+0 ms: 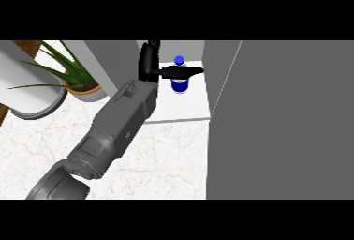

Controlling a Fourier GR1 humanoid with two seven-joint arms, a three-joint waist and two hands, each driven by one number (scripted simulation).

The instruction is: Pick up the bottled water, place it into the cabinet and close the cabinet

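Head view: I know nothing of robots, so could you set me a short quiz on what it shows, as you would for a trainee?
1. True or false: the cabinet is already closed.
2. Where is the bottled water?
A. lying flat on its side
B. upright on the cabinet's white shelf, with a finger of the left hand across its front
C. held high above the cabinet
3. Fill in: in this view, the potted plant stands to the ___ of the cabinet.

Key: 1 false, since the shelf inside shows; 2 B; 3 left.
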